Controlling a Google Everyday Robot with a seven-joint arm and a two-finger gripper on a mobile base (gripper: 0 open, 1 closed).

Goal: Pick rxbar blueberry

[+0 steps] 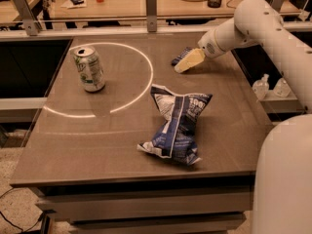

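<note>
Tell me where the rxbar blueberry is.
In the camera view the rxbar blueberry lies toward the far right of the table, next to the gripper, beyond the chip bag.

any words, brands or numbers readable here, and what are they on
No text can be read here.
On the soda can: green markings, too blurred to read.
On the chip bag: white lettering, too blurred to read.
On the blue bar: no legible lettering; the gripper at the far right of the table mostly hides it.
</note>
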